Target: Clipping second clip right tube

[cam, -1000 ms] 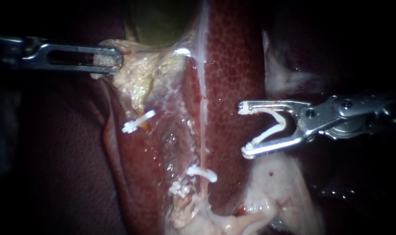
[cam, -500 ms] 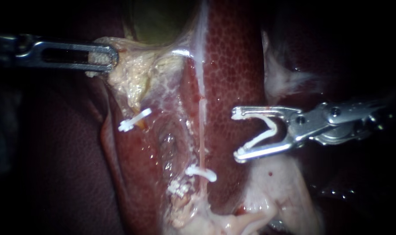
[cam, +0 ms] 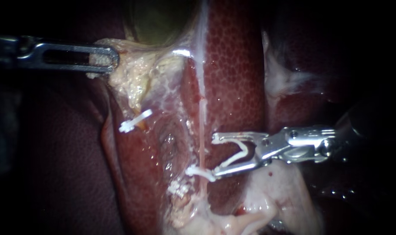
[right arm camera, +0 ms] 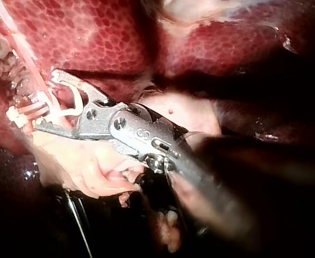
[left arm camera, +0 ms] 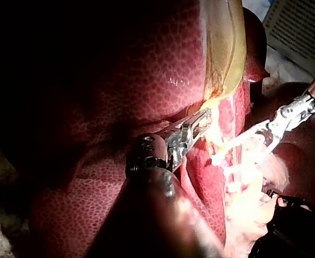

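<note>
Right instrument (cam: 214,156) holds a white clip (cam: 239,152) open between its spread jaws, tips just beside the thin right tube (cam: 202,126), above the seated clip (cam: 201,172); left instrument (cam: 103,56) pinches pale tissue (cam: 132,78), seemingly to keep that tube taut

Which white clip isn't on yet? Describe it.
Follow the red liver down the thin pale tube. Right of it, the right tool holds a white clip: the only one spread open in a V; the other clips are shut flat.
</note>
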`<state>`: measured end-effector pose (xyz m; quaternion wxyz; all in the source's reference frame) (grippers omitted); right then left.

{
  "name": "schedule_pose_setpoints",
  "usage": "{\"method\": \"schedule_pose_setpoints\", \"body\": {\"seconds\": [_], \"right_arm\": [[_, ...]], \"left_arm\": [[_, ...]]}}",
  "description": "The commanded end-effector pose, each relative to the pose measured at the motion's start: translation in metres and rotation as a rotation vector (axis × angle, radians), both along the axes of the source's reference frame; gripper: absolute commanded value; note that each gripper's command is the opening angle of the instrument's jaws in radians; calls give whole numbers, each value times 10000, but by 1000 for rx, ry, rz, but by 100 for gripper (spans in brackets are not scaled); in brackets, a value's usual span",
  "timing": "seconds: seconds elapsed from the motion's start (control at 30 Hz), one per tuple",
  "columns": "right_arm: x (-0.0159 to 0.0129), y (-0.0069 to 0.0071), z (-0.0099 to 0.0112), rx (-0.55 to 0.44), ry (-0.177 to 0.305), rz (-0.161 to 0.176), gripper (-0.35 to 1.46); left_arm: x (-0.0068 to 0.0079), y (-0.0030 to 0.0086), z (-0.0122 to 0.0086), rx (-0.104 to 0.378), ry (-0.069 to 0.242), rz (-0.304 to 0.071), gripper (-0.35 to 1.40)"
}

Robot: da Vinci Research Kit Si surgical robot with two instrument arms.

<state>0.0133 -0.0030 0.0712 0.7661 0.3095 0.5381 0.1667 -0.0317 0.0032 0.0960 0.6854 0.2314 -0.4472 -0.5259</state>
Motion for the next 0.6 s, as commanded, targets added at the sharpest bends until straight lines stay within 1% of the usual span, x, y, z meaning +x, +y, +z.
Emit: {"method": "schedule_pose_setpoints", "body": {"seconds": [0.03, 0.23, 0.6], "right_arm": [[4, -3, 3, 6, -1, -1, 60], [23, -14, 15, 29, -2, -6, 59], [46, -23, 25, 71, -17, 6, 57]], "left_arm": [[0, 0, 0, 0, 0, 0, -35], [-1, -1, 0, -1, 1, 0, -35], [-4, -4, 3, -3, 3, -3, -35]]}}
